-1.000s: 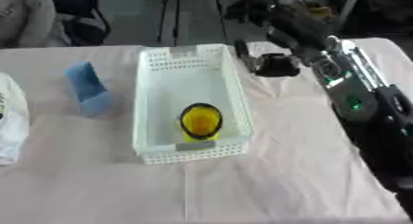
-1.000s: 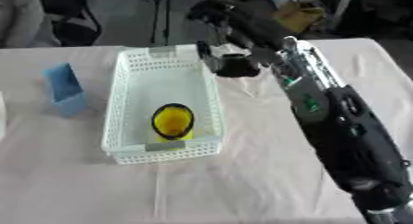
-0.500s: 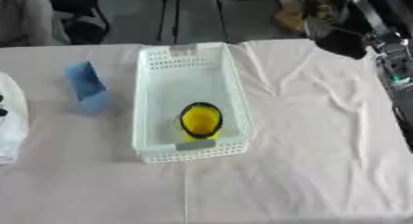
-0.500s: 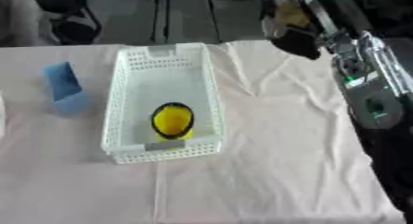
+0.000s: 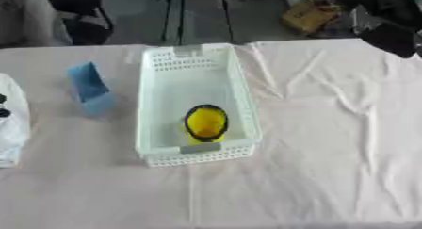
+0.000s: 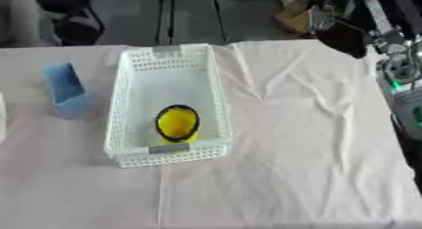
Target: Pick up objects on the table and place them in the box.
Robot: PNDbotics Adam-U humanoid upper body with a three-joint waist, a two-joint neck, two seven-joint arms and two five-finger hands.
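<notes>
A white perforated box (image 5: 167, 90) stands lengthwise in the middle of the table. Inside it, near the front end, lies a yellow round object with a black rim (image 5: 205, 122). A blue object (image 5: 89, 88) stands on the cloth left of the box. My right hand (image 6: 342, 35) shows as a dark blurred shape above the table's far right corner, well away from the box. Its arm (image 6: 401, 77) runs down the right edge of the right eye view. My left hand is out of sight.
A white thing with black marks (image 5: 10, 124) lies at the left edge. The table is covered with a creased pale pink cloth (image 5: 321, 143). Beyond the far edge are a chair (image 5: 78, 16) and a brown carton (image 5: 309, 15) on the floor.
My right hand has risen from the box's far right corner and swung up and to the right, off past the table's far right corner. The things on the table have stayed put.
</notes>
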